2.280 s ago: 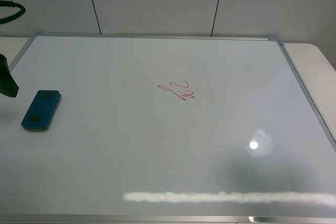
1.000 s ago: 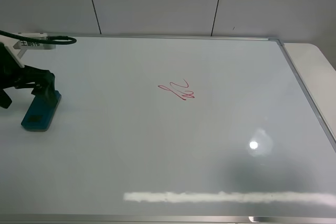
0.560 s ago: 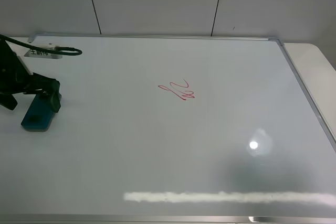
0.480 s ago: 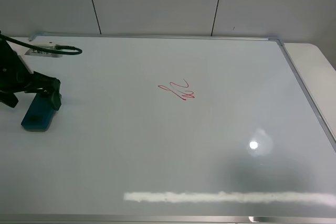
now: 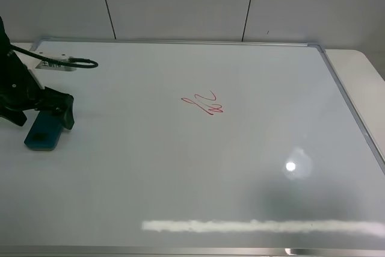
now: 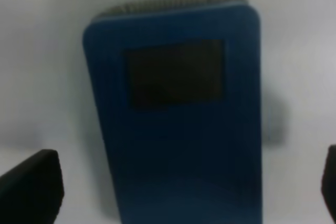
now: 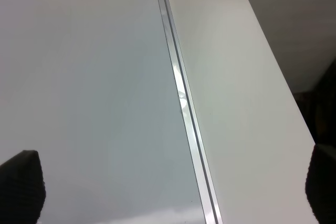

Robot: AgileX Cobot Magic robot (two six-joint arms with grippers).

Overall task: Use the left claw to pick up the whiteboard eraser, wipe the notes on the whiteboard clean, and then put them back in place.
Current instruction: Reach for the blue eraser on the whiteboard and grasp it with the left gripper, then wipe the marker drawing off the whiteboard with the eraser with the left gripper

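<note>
Left claw [image 5: 44, 119] jaws wide astride whiteboard eraser [image 5: 40, 138], near end hidden; right claw [image 7: 172, 183] jaws wide, empty.

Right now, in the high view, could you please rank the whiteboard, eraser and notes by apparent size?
1. The whiteboard, by far the largest.
2. The eraser and notes look about alike. The left claw covers part of the eraser, so I won't rank those two.

Whiteboard eraser [image 6: 178, 124] flat on whiteboard [image 5: 180, 179], between the spread jaws of the left claw [image 5: 43, 118], gap on each side. Notes [image 5: 204, 105] on the board, well apart to the jaws' right, near mid-board.
</note>
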